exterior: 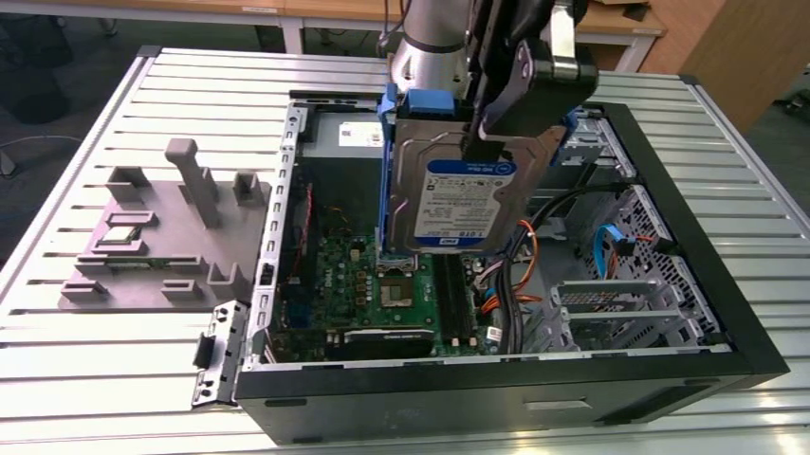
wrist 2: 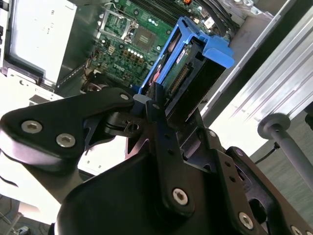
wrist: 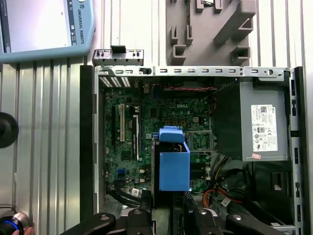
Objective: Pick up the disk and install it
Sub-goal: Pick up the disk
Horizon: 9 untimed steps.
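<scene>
The arm's black metal gripper [exterior: 509, 133] is clamped on the disk [exterior: 458, 204], a flat rectangular silver-metal hard drive with a white-and-blue label and blue plastic carrier rails. In the second wrist view its fingers [wrist 2: 159, 117] press against the drive's end, closed as far as the drive's thickness allows. The disk hangs on edge, label facing the exterior camera, clear above the open black-and-grey metal computer case [exterior: 506, 384], which lies on its side. Held upright like this, it can probably pass over the case walls and cables without catching.

In the first wrist view the green printed motherboard [wrist: 142, 117] lies directly beneath the disk, with the large grey power-supply box [wrist: 259, 127] beside it. A perforated silver metal drive cage [exterior: 614, 303] sits in the case toward the exterior view's right, seemingly the place for such a drive.

Outside the case, toward the exterior view's left, a grey moulded plastic fixture tray [exterior: 152, 237] rests on the slatted silver metal table [exterior: 76, 379].
</scene>
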Each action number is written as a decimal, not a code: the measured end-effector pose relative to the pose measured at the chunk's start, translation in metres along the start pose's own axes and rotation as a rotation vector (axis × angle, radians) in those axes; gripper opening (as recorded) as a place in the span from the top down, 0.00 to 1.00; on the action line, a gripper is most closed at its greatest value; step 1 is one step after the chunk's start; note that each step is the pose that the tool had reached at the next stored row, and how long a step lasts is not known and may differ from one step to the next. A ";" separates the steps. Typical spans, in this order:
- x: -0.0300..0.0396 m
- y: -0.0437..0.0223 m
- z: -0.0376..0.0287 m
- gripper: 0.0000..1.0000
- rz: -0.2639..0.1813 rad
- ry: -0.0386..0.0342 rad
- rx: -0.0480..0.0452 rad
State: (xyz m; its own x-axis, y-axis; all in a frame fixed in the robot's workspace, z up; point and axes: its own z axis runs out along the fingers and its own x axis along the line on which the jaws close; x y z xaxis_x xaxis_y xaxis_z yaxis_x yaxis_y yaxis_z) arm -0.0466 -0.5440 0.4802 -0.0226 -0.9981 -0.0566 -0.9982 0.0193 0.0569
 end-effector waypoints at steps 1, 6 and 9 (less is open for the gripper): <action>0.0016 0.0000 -0.0001 0.65 0.000 0.0001 -0.0001; 0.0077 -0.0001 -0.0002 0.65 0.000 0.0001 0.0000; 0.0077 -0.0010 -0.0002 0.65 0.000 0.0001 -0.0001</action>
State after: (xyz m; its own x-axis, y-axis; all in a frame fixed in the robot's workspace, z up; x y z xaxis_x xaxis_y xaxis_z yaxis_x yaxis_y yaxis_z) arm -0.0458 -0.5517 0.4799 -0.0224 -0.9982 -0.0565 -0.9982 0.0192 0.0570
